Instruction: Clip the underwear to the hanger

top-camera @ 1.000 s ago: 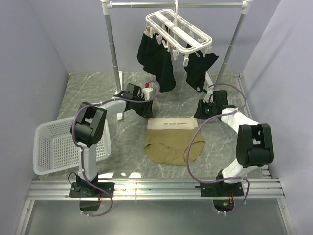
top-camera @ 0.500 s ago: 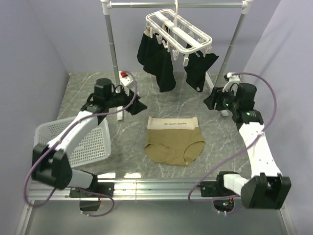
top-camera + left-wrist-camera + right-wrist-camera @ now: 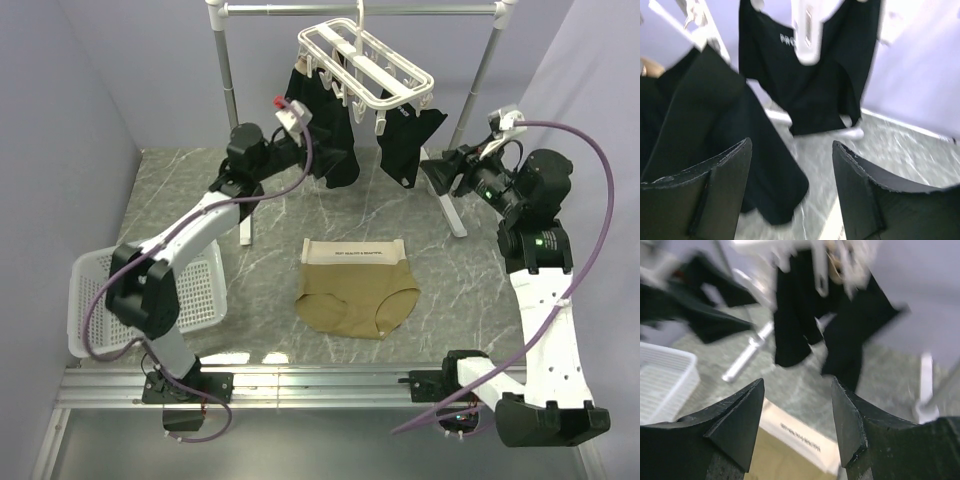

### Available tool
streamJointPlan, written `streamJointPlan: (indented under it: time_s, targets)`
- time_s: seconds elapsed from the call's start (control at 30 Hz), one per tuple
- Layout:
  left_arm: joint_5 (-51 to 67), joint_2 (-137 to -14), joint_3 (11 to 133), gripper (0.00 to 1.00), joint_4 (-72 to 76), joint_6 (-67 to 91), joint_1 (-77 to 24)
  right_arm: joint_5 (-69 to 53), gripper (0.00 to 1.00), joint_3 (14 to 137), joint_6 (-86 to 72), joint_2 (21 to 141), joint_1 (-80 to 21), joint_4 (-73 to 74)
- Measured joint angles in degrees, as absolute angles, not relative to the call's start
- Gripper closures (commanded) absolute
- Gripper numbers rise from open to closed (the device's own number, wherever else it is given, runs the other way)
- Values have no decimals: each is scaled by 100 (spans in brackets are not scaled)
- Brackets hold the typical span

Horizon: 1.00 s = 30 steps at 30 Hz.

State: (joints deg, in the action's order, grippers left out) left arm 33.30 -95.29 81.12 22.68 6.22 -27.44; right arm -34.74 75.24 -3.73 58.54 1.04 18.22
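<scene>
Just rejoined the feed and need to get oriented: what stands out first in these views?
The tan underwear lies flat at centre, unheld. Both arms reach up toward the white hanger on the rear rack, where black garments hang; the left gripper and right gripper are open and empty.

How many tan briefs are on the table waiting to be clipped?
1: the underwear lies flat mid-table, waistband toward the hanger. The left arm covers part of the basket, so another could be hidden there.
</scene>
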Motion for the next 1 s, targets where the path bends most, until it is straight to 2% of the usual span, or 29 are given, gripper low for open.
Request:
streamJointPlan:
  time_s: [0.3, 0.6, 0.67, 0.8, 1.0]
  targets:
    - [2875, -10573, 9233, 33, 2849, 974, -3118, -3363, 39, 8326, -464, 6090, -1041, 1466]
    - [2554, -10794, 9668, 44, 3234, 1055, -3258, -2856, 41, 8348, -462, 6528, -1573, 1094]
    - [2554, -10796, 9686, 49, 3275, 1081, -3258, -2783, 41, 8348, -464, 6611, -1625, 974]
    - [2558, -10796, 9686, 65, 3323, 1125, -3256, -2696, 41, 8357, -510, 6755, -1715, 784]
    - [2600, -10796, 9686, 77, 3321, 1129, -3258, -2611, 41, 8366, -576, 6904, -1892, 506]
